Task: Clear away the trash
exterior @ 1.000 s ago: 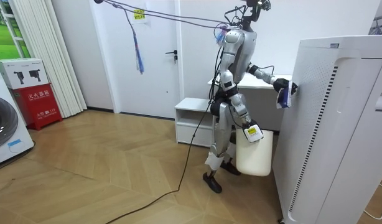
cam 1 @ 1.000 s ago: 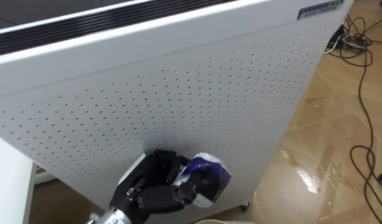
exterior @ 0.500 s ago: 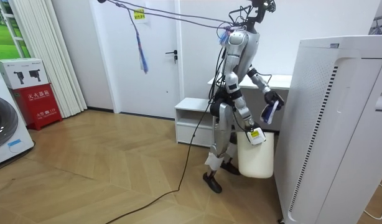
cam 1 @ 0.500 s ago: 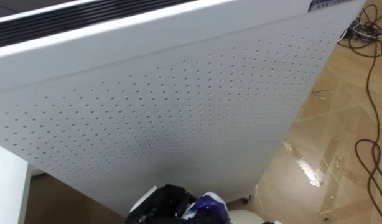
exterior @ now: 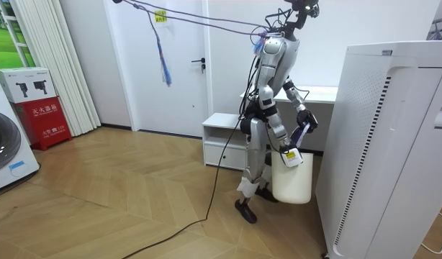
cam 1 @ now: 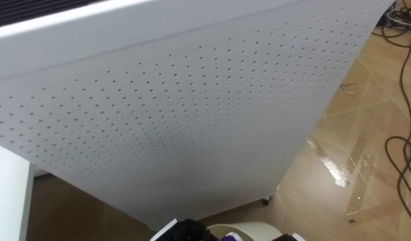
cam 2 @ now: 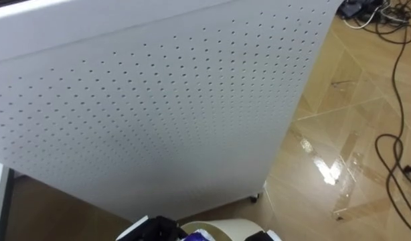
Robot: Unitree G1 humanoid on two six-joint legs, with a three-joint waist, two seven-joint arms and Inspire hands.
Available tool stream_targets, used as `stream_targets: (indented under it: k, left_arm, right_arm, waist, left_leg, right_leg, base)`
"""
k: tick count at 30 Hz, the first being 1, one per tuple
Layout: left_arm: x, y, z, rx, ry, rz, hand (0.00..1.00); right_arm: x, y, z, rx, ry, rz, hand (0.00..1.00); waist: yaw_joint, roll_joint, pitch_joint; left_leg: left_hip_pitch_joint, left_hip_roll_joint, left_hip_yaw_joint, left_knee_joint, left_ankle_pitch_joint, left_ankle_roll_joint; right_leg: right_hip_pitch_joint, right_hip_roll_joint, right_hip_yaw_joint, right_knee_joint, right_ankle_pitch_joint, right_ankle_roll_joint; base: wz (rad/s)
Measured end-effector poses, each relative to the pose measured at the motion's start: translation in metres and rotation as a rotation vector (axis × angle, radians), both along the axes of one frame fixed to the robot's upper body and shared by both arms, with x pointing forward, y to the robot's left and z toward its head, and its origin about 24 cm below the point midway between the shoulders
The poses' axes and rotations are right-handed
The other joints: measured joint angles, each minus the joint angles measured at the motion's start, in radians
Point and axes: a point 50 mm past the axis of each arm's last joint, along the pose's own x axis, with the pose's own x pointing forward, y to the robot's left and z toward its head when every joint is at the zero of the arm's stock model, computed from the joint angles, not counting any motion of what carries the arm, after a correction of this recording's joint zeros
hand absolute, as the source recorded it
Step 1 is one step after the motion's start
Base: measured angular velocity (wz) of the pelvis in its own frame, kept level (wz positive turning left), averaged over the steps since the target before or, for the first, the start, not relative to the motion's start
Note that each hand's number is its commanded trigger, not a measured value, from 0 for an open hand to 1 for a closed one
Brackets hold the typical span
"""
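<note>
Room view: left hand point(exterior: 306, 122) clenched round crumpled purple-and-white wrapper point(exterior: 299, 134) — just above white bin point(exterior: 293, 181); right hand point(exterior: 286, 152) at its rim, grip unreadable.

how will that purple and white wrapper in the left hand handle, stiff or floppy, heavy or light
Probably floppy: the purple and white wrapper droops crumpled below the left hand rather than holding a shape. Likely very light, since it looks like thin sheet. Dropped, it may flutter or catch on the rim of the white bin rather than fall straight.
</note>
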Motion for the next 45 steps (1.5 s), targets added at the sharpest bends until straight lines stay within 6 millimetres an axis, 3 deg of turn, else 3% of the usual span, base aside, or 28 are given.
stream_targets:
  k: [1, 12, 21, 29, 32, 33, 35, 45]
  left_arm:
    - [-0.001, 0.001, -0.002, 0.015, 0.009, -0.004, 0.31]
    - [-0.005, 0.003, -0.009, 0.039, 0.043, -0.005, 0.29]
    - [-0.003, 0.003, -0.009, 0.041, 0.043, -0.006, 0.5]
    - [-0.007, 0.007, -0.016, 0.056, 0.077, 0.001, 0.5]
    - [-0.008, 0.007, -0.016, 0.056, 0.08, 0.002, 0.4]
    - [-0.008, 0.007, -0.017, 0.058, 0.083, 0.003, 0.2]
    - [-0.009, 0.008, -0.019, 0.062, 0.092, 0.006, 0.0]
    - [-0.011, 0.012, -0.022, 0.075, 0.107, 0.013, 0.0]
  right_arm:
    - [0.0, 0.0, 0.0, 0.0, -0.001, 0.0, 1.0]
    - [0.0, 0.0, 0.0, -0.002, 0.0, -0.001, 1.0]
    - [0.0, 0.0, 0.0, -0.004, 0.003, -0.001, 1.0]
    - [-0.001, -0.002, 0.0, -0.008, 0.006, -0.004, 1.0]
    - [-0.001, -0.002, 0.0, -0.006, 0.007, -0.004, 1.0]
    - [-0.001, -0.002, 0.0, -0.004, 0.007, -0.006, 1.0]
    - [-0.001, -0.002, 0.0, 0.002, 0.007, -0.012, 1.0]
    - [-0.006, -0.008, -0.004, 0.005, 0.037, -0.037, 1.0]
  waist:
    - [-0.001, 0.0, -0.0001]
    - [-0.003, -0.008, -0.0005]
    - [-0.003, -0.016, -0.001]
    - [-0.005, -0.016, -0.0012]
    - [-0.003, -0.015, -0.0015]
    - [-0.003, -0.015, -0.0015]
    - [-0.002, -0.015, -0.0016]
    - [-0.003, -0.015, -0.0016]
  left_leg:
    - [-0.005, 0.0, 0.001, 0.002, 0.0, 0.0]
    - [-0.06, -0.001, 0.025, 0.038, 0.005, 0.0]
    - [-0.077, 0.0, 0.037, 0.053, 0.006, 0.0]
    - [-0.08, 0.002, 0.04, 0.061, 0.006, 0.0]
    - [-0.08, 0.002, 0.04, 0.062, 0.006, 0.0]
    - [-0.079, 0.002, 0.04, 0.062, 0.006, 0.0]
    - [-0.078, 0.002, 0.04, 0.062, 0.006, 0.0]
    - [-0.038, 0.001, 0.038, 0.044, 0.007, 0.0]
  right_leg:
    - [-0.006, 0.0, 0.002, 0.004, -0.001, -0.001]
    - [-0.084, -0.018, 0.018, 0.073, -0.023, -0.011]
    - [-0.107, -0.024, 0.023, 0.102, -0.036, -0.016]
    - [-0.107, -0.022, 0.023, 0.105, -0.036, -0.016]
    - [-0.107, -0.023, 0.023, 0.106, -0.037, -0.016]
    - [-0.106, -0.023, 0.023, 0.105, -0.037, -0.016]
    - [-0.106, -0.022, 0.023, 0.105, -0.037, -0.016]
    - [-0.058, -0.021, 0.012, 0.085, -0.038, -0.015]
  base:
    - [0.0]
    - [-0.02]
    - [0.01]
    - [0.0]
    - [0.0]
    - [0.0]
    - [0.0]
    - [0.01]
